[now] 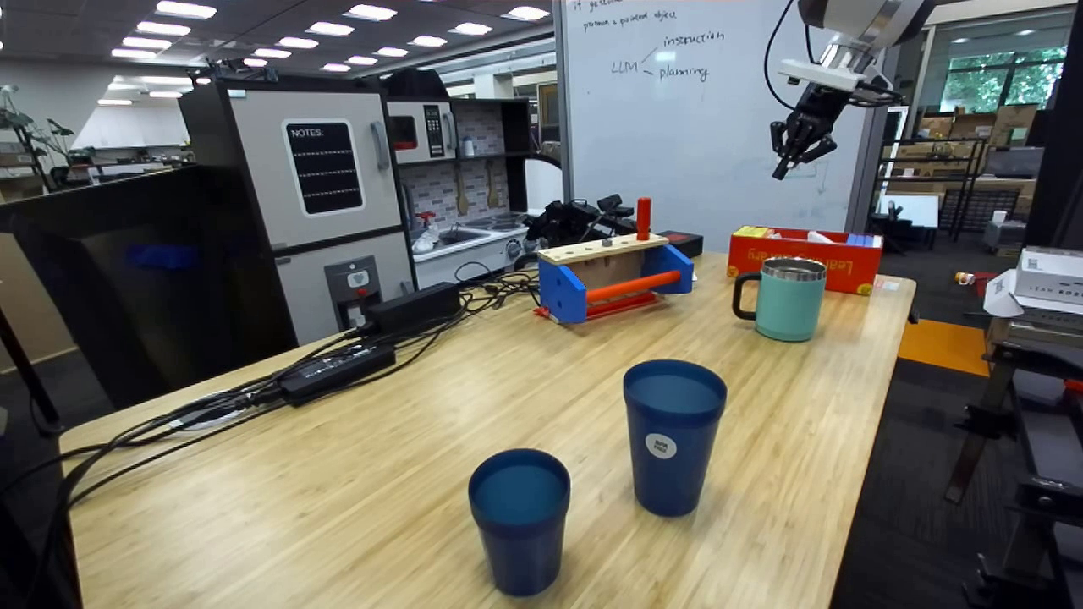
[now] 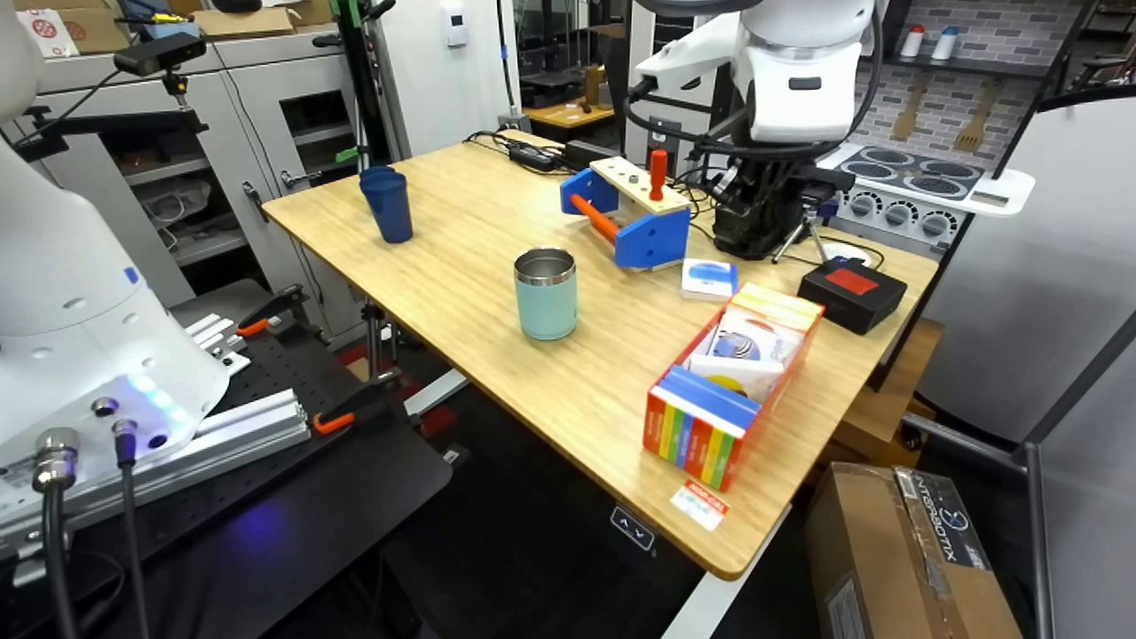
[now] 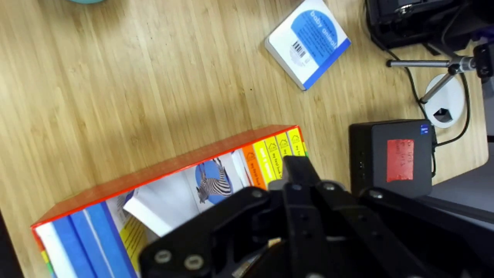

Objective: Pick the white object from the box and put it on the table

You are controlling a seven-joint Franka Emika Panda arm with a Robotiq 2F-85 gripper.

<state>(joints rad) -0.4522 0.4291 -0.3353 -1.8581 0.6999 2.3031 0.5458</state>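
The box [image 1: 787, 260] is low, red-orange and open, filled with small books; it also shows in an exterior view [image 2: 770, 417] and the wrist view [image 3: 162, 162]. Inside, a tilted white book [image 3: 166, 204] lies beside a white zebra-cover book [image 3: 214, 181]. A white tip [image 1: 819, 238] shows above the rim. A white book with a blue circle [image 3: 305, 42] lies on the table [image 3: 154, 77], also in an exterior view [image 2: 709, 277]. I cannot tell which is the white object. My gripper [image 1: 780, 172] is shut and empty, high above the box. Its fingers [image 3: 301, 168] hide part of the box.
A teal mug [image 1: 790, 300] stands near the box. A blue frame with an orange bar [image 1: 613, 275] and a black box [image 2: 852, 293] stand nearby. Two blue cups [image 1: 519, 520] stand at the far end. Cables and dark equipment [image 2: 768, 200] line an edge.
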